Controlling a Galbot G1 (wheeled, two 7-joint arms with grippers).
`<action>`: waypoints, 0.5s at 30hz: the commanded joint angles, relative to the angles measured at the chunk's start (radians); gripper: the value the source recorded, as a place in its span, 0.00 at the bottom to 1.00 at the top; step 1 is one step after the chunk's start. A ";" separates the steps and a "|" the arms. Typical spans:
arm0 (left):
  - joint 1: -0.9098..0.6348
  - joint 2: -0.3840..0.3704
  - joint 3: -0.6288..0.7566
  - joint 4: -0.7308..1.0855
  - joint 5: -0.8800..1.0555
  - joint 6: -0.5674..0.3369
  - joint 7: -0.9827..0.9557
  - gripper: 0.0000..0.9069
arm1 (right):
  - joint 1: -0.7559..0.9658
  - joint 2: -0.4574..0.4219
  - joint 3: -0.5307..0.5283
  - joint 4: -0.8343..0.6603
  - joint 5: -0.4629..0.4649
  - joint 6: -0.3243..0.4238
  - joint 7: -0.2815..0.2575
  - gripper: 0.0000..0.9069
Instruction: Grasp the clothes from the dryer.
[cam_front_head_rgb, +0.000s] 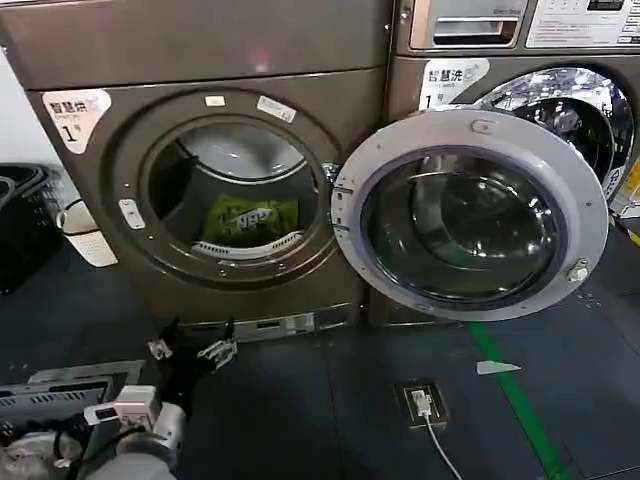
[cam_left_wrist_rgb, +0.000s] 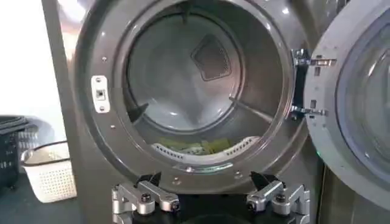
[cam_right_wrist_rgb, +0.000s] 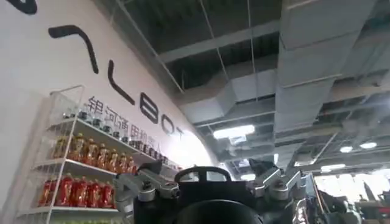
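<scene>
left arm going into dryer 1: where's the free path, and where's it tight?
Open: the round mouth of the dryer, over the clothes on the drum floor, door swung right. Left gripper, open, waits low in front. Tight: white basket on the dryer's left, door hinge on its right.

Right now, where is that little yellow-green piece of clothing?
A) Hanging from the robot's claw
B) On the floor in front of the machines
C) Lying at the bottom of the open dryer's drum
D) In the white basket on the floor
C: the clothes lie low inside the drum of the dryer, whose door is swung open, while the left gripper is outside, below the opening.
</scene>
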 joint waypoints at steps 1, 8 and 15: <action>-0.002 -0.001 -0.002 0.002 0.000 0.001 0.001 1.00 | 0.001 0.000 -0.001 0.000 0.002 0.001 -0.001 1.00; 0.001 -0.002 -0.002 0.002 0.001 -0.001 0.001 1.00 | 0.002 0.001 -0.004 0.003 0.002 0.002 -0.004 1.00; 0.003 -0.001 -0.003 -0.002 -0.001 -0.003 0.000 1.00 | 0.001 0.003 -0.010 0.010 0.001 0.044 -0.011 1.00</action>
